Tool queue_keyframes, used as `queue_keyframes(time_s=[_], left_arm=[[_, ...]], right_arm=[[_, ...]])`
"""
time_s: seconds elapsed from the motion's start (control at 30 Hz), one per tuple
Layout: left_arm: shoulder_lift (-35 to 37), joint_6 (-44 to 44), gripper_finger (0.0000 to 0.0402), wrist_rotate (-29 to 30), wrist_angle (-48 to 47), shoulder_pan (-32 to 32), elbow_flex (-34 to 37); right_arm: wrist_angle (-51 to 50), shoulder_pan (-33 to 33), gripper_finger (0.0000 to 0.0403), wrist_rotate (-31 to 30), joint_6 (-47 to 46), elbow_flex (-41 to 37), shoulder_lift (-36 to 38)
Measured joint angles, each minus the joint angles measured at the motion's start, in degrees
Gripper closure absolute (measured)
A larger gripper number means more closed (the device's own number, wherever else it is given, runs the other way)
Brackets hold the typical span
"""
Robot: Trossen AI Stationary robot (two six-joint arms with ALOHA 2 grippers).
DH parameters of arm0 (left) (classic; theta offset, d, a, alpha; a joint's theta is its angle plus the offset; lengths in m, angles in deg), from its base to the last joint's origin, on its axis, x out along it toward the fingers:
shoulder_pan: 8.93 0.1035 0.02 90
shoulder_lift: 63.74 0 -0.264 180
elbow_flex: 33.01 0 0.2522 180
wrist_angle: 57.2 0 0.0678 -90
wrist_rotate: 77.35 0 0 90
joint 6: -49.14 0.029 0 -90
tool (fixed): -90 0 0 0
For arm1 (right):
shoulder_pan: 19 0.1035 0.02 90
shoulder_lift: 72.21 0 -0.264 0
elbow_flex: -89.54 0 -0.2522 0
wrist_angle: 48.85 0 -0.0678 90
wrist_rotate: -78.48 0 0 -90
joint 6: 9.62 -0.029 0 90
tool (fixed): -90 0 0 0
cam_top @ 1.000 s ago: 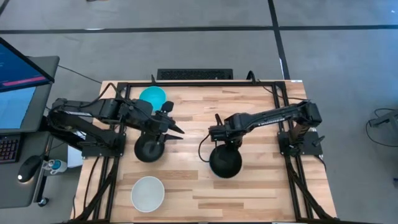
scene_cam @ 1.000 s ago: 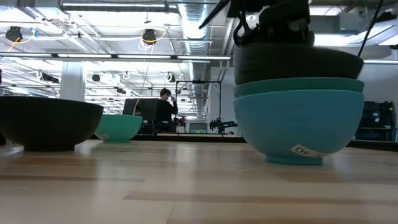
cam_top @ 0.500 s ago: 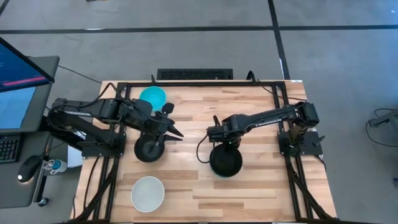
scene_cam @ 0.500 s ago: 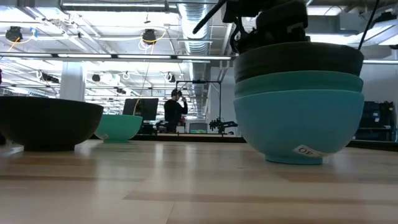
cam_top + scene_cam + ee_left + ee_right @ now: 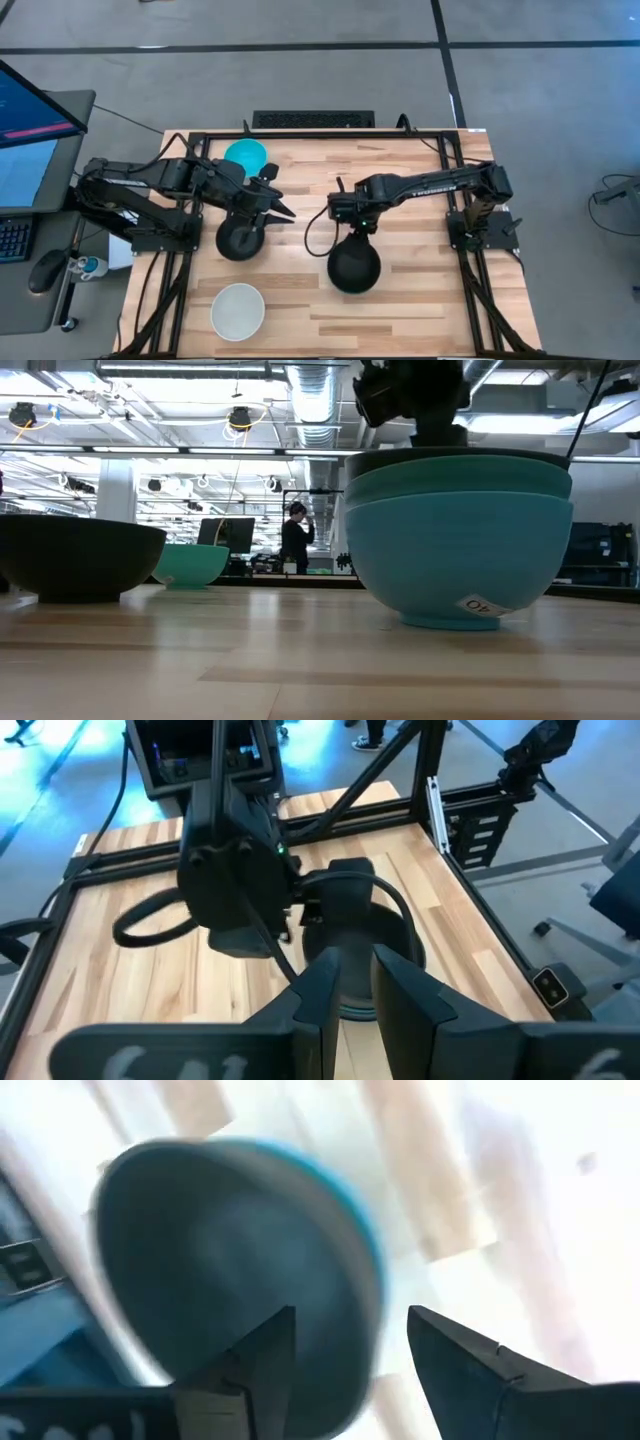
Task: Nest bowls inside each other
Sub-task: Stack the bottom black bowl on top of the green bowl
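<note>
A stack of three bowls stands right of the table's middle: a blue one at the bottom, a teal-green one [image 5: 458, 485] in it and a black one [image 5: 354, 266] on top, sunk to its rim. My right gripper [image 5: 350, 1320] hangs open over the stack's far rim [image 5: 372, 1270], one finger inside it and one outside. A second black bowl [image 5: 240, 241] rests on the table at the left. My left gripper [image 5: 357, 970] hovers above it, narrowly open and empty. A cyan bowl [image 5: 246, 155] and a white bowl [image 5: 238, 311] rest apart on the table. My right gripper points down with its fingers [image 5: 440, 432] on either side of the top black bowl's far rim. I cannot tell whether a finger touches the rim.
Black frame rails [image 5: 320, 134] run along the table's far edge and both sides. Bare wood [image 5: 420, 310] lies near the front right. A desk with a monitor [image 5: 30, 110] stands left of the table. A person [image 5: 297, 535] stands far off in the room.
My right gripper has opened, let go of the black bowl and risen a little, shifting slightly toward the table's left. The black bowl has sunk into the teal-green one down to its rim. The whole stack has slid a little toward the near edge.
</note>
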Motion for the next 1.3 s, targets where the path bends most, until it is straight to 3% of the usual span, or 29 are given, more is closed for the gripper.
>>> queue_keyframes(time_s=[0.07, 0.27, 1.3], left_arm=[[0.0, -0.6, 0.0348, 0.5, 0.0, 0.0, 0.0], [0.0, -2.1, 0.0348, 0.6, -0.6, 0.0, 0.0], [0.0, -3.5, 0.0348, 1.0, -2.7, 0.0, 0.0]], right_arm=[[-0.5, -0.2, 0.0187, -3.3, 0.8, 0.8, 0.0], [-2.3, -1.0, 0.0187, -4.9, 1.9, 3.7, 0.0], [0.2, 4.0, 0.0187, -6.7, 9.3, 6.1, -0.4]])
